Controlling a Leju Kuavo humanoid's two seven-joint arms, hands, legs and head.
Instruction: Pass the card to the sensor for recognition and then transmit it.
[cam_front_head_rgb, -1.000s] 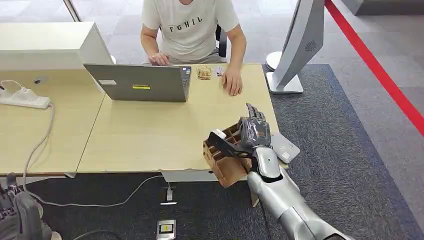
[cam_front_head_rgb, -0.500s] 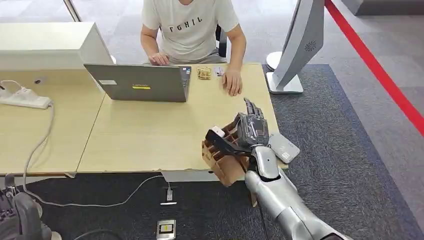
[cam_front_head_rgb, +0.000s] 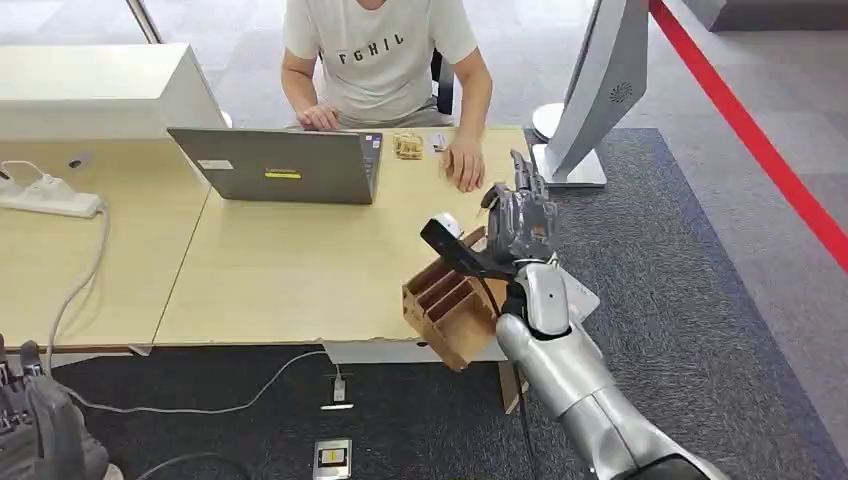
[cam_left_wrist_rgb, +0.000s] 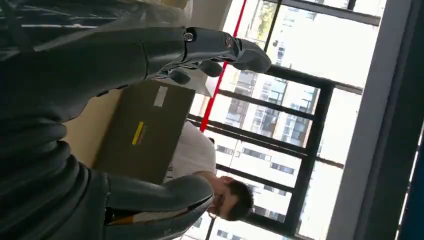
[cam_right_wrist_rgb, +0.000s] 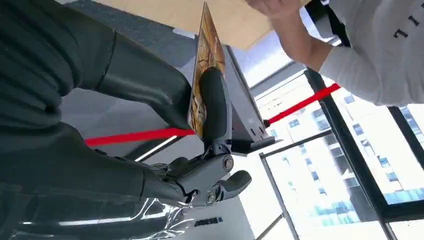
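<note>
The left hand (cam_front_head_rgb: 40, 430) hangs low at the near left, fingers apart, holding nothing. The right hand (cam_front_head_rgb: 520, 225) pinches the card (cam_right_wrist_rgb: 205, 65) between thumb and finger, raised above the wooden rack (cam_front_head_rgb: 450, 310) at the desk's (cam_front_head_rgb: 280, 270) near right edge. Farther off, a person (cam_front_head_rgb: 380, 50) sits behind a laptop (cam_front_head_rgb: 275, 165).

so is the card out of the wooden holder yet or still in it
Out. The right hand pinches the card between thumb and finger, and the head view shows that hand raised above the wooden holder.
</note>
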